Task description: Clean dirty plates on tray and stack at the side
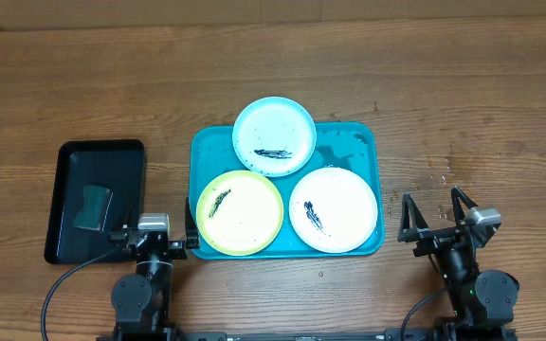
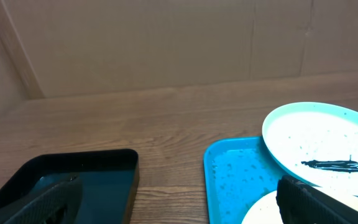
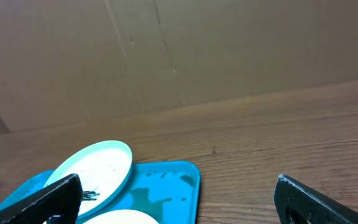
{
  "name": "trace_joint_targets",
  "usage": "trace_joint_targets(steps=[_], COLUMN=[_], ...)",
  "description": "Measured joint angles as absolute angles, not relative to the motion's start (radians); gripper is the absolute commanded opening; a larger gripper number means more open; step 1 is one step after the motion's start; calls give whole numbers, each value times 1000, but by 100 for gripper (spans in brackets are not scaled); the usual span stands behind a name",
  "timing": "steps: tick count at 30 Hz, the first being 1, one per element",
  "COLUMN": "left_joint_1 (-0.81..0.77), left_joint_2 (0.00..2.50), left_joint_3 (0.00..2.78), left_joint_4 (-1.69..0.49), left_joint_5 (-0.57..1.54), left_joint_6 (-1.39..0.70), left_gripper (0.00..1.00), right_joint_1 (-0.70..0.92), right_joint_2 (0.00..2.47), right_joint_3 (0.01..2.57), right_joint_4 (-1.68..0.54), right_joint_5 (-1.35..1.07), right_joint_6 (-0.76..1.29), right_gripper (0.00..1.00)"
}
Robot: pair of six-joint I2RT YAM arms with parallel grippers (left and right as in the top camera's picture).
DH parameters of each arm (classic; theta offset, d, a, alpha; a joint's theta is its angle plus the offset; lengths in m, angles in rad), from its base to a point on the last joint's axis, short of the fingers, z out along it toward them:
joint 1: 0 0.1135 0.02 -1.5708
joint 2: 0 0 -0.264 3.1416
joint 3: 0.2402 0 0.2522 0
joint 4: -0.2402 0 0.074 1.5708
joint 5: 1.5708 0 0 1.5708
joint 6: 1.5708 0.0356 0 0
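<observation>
Dirty plates, three, dark-smeared: blue-rimmed plate (image 1: 273, 137) overhanging the far rim of the wet turquoise tray (image 1: 354, 144); yellow-green plate (image 1: 240, 213) and white plate (image 1: 333, 209) lie flat inside. Probably light, stiff and slippery; pinch at the raised rim. Left gripper (image 1: 156, 229) and right gripper (image 1: 434, 210) stand spread wide and empty beside the tray's near corners.

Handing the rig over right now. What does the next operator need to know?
Left hand: open, empty, near the table's front edge between the black tray and the turquoise tray.
Right hand: open, empty, right of the turquoise tray.
On the turquoise tray: light-blue-rimmed plate at back, yellow-green-rimmed plate front left, white plate front right, all smeared.
Dark pad lies in the black tray.
Done: nothing. Left: clean and stack all three.
</observation>
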State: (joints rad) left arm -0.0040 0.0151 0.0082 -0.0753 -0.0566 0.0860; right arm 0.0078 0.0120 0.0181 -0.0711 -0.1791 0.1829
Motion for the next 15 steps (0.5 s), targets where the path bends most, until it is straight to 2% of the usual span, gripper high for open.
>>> trace_joint_targets(steps=[15], left_joint_1=[-4], left_joint_2=[15], left_joint_3=[8], left_joint_4=[-75], left_joint_5=[-57], left_joint_6=[86], left_gripper=[100], right_joint_1=[8], right_joint_2=[21], right_joint_3=[18], right_joint_4=[-71], right_joint_5=[-179], right_joint_6=[183], right_gripper=[100])
